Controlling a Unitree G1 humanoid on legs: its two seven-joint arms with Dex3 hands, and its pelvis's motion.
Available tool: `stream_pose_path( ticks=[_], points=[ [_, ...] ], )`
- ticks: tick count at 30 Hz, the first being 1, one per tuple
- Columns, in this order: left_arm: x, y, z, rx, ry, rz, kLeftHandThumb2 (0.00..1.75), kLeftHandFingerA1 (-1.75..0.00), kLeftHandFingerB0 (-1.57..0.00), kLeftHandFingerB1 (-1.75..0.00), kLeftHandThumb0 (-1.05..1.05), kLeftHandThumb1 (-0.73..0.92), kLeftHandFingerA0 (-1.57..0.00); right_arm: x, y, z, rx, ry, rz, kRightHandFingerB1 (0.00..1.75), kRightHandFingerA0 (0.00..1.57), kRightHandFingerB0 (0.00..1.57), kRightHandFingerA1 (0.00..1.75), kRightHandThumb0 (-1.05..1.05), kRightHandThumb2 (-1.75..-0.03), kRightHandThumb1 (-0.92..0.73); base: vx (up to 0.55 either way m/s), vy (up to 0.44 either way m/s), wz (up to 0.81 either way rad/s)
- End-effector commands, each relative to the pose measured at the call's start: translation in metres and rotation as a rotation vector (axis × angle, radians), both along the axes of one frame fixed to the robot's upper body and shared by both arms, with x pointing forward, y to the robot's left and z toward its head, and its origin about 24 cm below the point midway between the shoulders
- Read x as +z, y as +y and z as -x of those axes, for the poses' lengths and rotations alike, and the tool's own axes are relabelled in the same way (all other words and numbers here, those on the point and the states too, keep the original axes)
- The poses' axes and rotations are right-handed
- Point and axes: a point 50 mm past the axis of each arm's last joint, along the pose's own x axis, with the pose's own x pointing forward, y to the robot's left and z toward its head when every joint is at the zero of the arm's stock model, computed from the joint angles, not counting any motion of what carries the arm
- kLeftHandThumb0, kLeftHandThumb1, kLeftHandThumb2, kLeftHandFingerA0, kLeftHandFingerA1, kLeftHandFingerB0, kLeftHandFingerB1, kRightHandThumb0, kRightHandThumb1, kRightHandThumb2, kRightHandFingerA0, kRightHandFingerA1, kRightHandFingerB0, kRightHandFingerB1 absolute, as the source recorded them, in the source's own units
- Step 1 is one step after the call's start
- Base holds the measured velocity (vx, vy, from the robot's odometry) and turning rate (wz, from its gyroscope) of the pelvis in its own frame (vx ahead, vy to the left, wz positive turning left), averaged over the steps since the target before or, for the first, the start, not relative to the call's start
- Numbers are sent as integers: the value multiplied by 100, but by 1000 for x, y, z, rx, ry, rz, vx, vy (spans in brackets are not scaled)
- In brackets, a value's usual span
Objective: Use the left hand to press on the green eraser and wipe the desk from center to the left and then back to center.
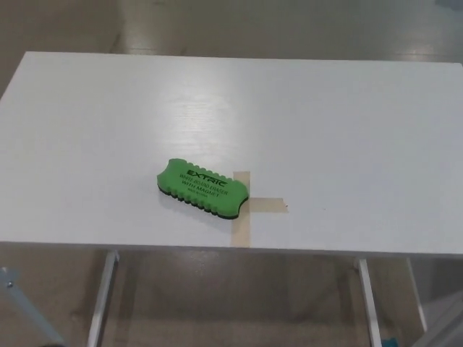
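A green eraser (pixel 203 187) with dark lettering lies flat on the white desk (pixel 325 123), near the front edge and just left of a tan tape cross (pixel 250 204). Its right end overlaps the cross's left arm. Nothing touches the eraser. Neither of my hands shows in the head view.
The desk's front edge (pixel 231 251) runs across the lower part of the picture, with metal legs (pixel 101 300) and the floor below it. A grey bar (pixel 22 307) slants at the bottom left corner.
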Motion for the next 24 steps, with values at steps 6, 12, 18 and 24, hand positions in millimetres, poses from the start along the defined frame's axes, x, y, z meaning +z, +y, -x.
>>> stream_pose_path(
  ticks=[6, 12, 18, 24],
  points=[
    [-89, 29, 63, 435, 394, -94, 74, -53, -40, -45, -62, 39, -51, -4, -13, -1, -77, 69, 45, 36, 67, 51, 50, -43, -63, -74, 0, 0, 0],
    [-93, 22, 54, 370, 392, -92, 76, -52, -40, -44, -65, 40, -49, -4, -14, -8, -68, 68, 41, 36, 67, 51, 50, -46, -63, -74, 0, 0, 0],
    [-94, 23, 56, 398, 374, -56, 76, -52, -41, -45, -66, 40, -50, -4, -16, -7, -30, 93, 56, 35, 65, 49, 48, -47, -63, -74, 0, 0, 0],
    [-95, 24, 54, 424, 362, -50, 56, -44, -49, -35, -63, 48, -57, -6, -15, -6, -46, 98, 45, 35, 64, 49, 49, -47, -63, -74, 0, 0, 0]
  ],
)
